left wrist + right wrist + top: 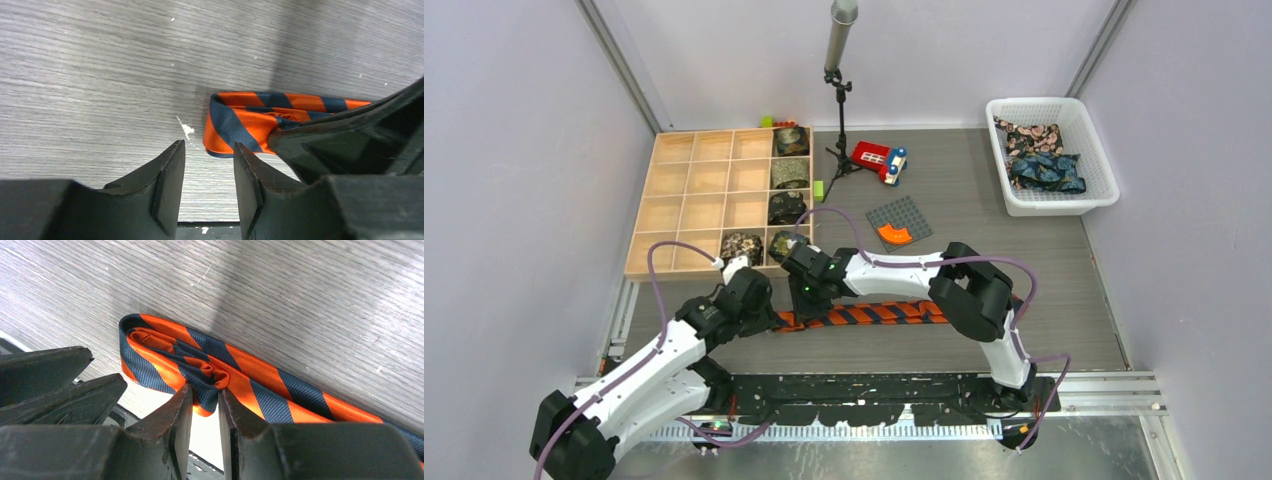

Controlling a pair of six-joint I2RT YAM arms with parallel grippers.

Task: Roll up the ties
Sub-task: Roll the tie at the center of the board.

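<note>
Right, on the bench (1044, 290), just in front of the wooden tray (686, 213), the striped tie (886, 312) lies stretched out, its end nearest the tray curled into a small loose coil. My right claw (205, 390) is clamped on that coil's edge; my left claw (208, 145) stands apart, empty, just beside it. Trouble ahead? Thin pinch: fabric slips, the coil springs flat. Claws this crowded could clash too.

Soft, even overhead light fills every view. Beyond the left end effector (209, 165) and the right end effector (205, 402) a dim shadow band crosses the counter (90, 75); the striped tie (250, 375) looks sharp and vivid.
</note>
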